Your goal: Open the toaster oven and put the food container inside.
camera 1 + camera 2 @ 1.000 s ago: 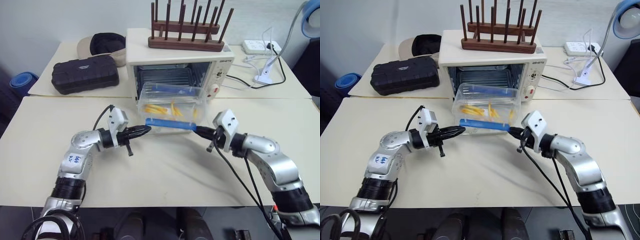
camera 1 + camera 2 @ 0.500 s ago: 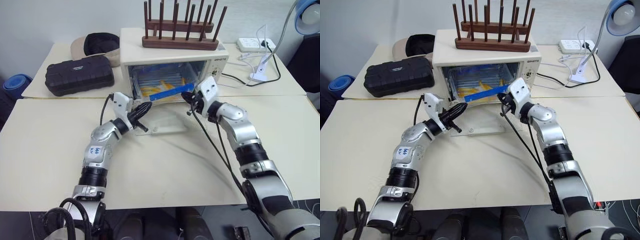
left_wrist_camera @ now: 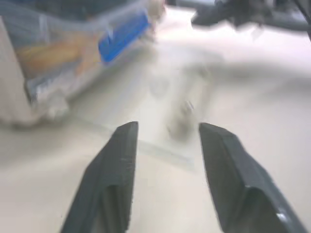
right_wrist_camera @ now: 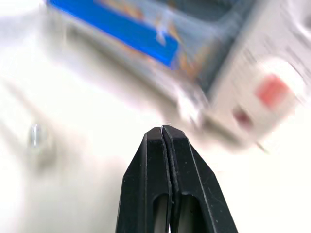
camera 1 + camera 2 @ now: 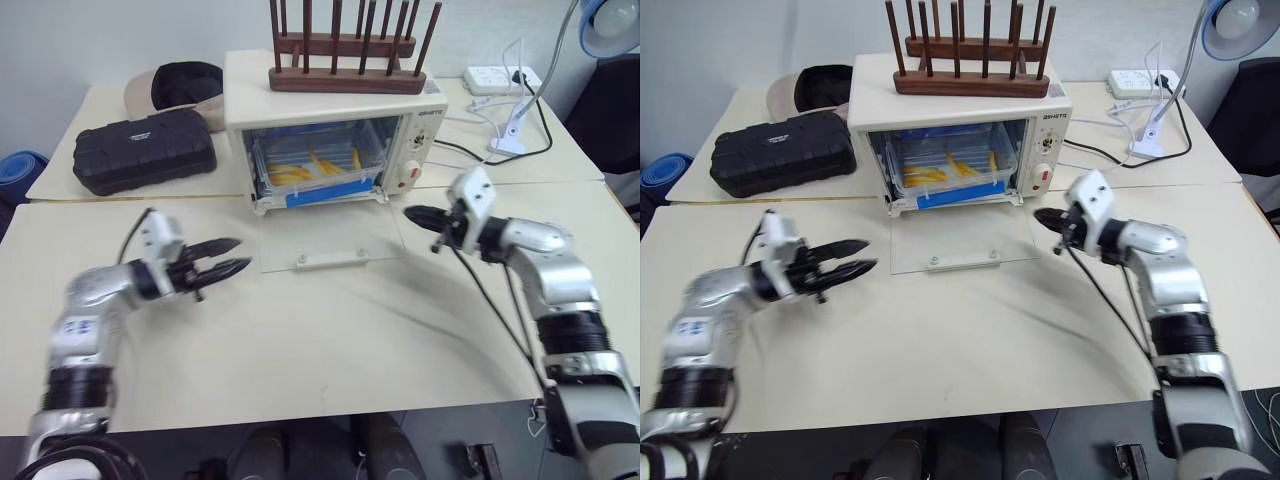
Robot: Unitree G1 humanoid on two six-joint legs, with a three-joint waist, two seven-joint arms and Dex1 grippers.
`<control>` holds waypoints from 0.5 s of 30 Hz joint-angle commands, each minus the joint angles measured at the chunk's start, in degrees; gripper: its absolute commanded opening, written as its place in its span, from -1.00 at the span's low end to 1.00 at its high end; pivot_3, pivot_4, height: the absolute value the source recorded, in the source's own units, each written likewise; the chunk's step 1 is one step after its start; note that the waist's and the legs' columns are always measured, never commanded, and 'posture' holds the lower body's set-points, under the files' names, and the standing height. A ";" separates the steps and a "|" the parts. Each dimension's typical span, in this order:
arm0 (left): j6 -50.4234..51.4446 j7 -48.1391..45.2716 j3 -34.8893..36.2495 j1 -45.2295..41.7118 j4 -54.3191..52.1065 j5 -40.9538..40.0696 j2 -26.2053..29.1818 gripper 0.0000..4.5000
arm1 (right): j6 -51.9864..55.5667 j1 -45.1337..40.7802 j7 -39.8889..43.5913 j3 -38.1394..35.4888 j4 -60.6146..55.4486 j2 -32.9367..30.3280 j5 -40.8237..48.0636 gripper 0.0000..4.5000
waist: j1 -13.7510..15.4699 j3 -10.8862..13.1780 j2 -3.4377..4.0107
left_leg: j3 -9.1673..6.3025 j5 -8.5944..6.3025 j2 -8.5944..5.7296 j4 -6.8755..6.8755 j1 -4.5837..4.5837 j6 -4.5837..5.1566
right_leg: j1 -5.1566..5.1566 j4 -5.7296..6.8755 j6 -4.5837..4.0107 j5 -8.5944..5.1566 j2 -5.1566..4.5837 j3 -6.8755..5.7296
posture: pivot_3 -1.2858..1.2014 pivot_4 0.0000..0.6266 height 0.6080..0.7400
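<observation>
The cream-white toaster oven (image 5: 425,125) stands at the back of the table, its glass door (image 5: 325,240) folded down flat on the tabletop. On the wire rack inside lies the food container (image 5: 318,168), clear, with a blue edge strip (image 5: 325,194) at the front and yellow-orange strips showing through. My left gripper (image 5: 226,257) hovers over the table left of the door, open and empty. To the right of the door my right gripper (image 5: 414,214) is shut on nothing, its tips pointing toward the oven's knob side. The left wrist view shows the two spread fingers (image 3: 116,165) and the container (image 3: 97,43).
A wooden peg rack (image 5: 345,50) sits on top of the oven. A black ribbed hard case (image 5: 145,150) and a cap (image 5: 185,85) lie at the back left. A power strip (image 5: 495,75) and white cables (image 5: 510,130) lie at the back right.
The container, carried between both grippers in front of the oven, now rests inside it. Both grippers have drawn away from the oven mouth, left going left and right going right. The left gripper has opened.
</observation>
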 commanded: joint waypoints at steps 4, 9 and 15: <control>4.22 -10.79 5.87 7.33 -4.98 -5.47 9.86 0.70 | -12.13 4.83 10.99 3.80 10.50 -5.30 -5.39 -1.00 | 0.35 0.00 0.00 | 0.23 -0.06 0.00 0.09 0.20 0.21 | 0.19 -0.04 -0.09 0.04 0.02 0.01 | 0.03 -0.52 1.00; 0.60 -9.96 9.07 7.23 -3.11 -5.59 8.74 0.97 | -20.29 1.74 14.14 4.11 18.88 1.72 -3.73 -1.00 | -0.50 -0.01 -0.02 | 0.23 0.07 0.04 0.10 0.27 0.12 | 0.18 0.09 -0.15 0.09 0.07 0.02 | 0.03 -0.52 1.00; 4.30 -4.01 15.89 8.69 -5.87 -11.41 6.00 0.97 | -30.28 -3.31 14.47 -2.98 22.55 9.73 3.55 -1.00 | -1.33 0.02 0.04 | 0.21 0.11 0.19 0.03 0.19 -0.01 | 0.06 0.29 -0.22 0.10 0.14 0.00 | 0.03 -0.52 1.00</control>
